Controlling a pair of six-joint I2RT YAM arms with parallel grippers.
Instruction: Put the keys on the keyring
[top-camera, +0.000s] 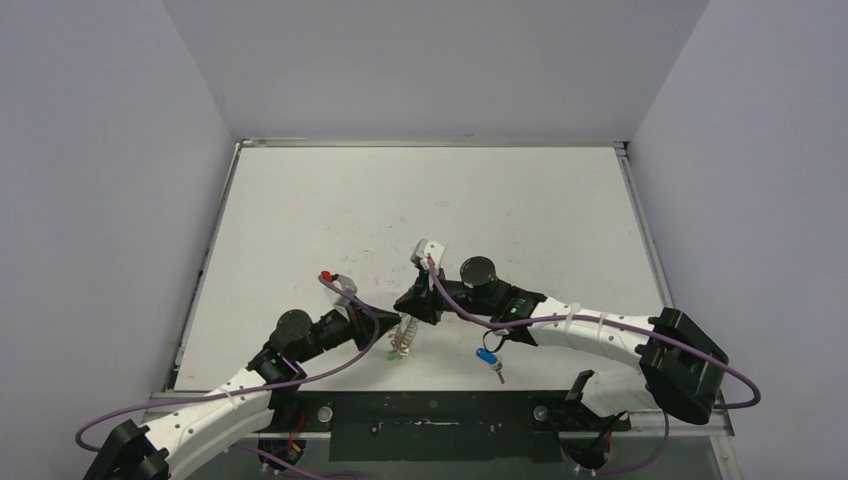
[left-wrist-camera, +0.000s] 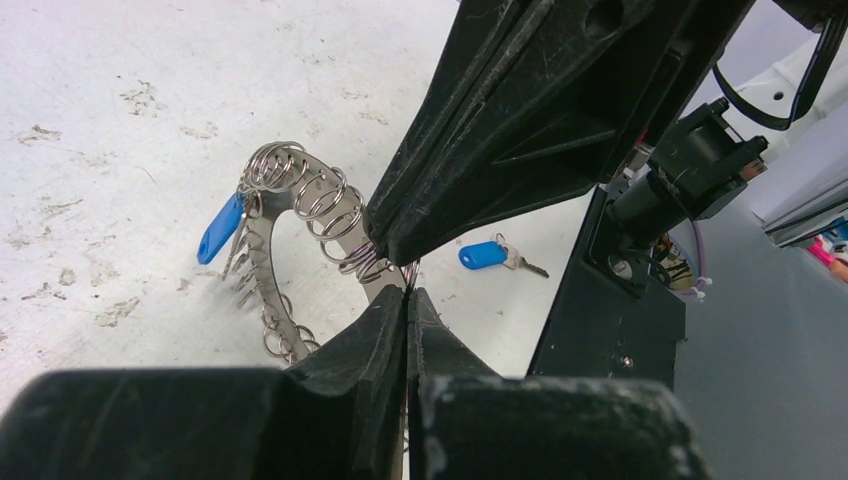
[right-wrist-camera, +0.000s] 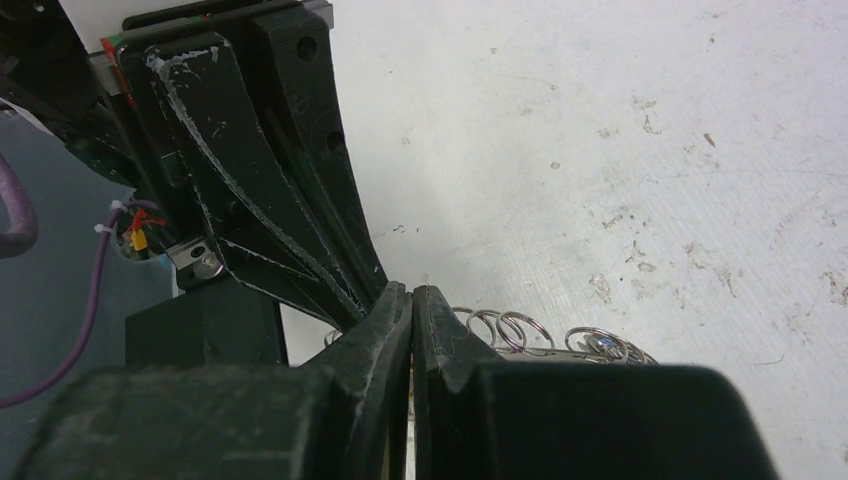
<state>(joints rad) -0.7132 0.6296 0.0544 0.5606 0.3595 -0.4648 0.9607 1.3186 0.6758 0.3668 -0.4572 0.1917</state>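
Here the silver, loop-edged keyring (left-wrist-camera: 325, 207) arches from the shut right claw (left-wrist-camera: 386, 254); left claw (left-wrist-camera: 407, 296) shut too.

Black with pale scuffs: left hand (left-wrist-camera: 407, 295), right hand (right-wrist-camera: 411, 290). Silver, ringed with wire loops: keyring (left-wrist-camera: 300, 215) at their tips. Blue tag on the hanging key (left-wrist-camera: 220, 228). Blue tag too on the loose key (left-wrist-camera: 483, 255) to its right. White, flecked grey: surface (left-wrist-camera: 120, 120).
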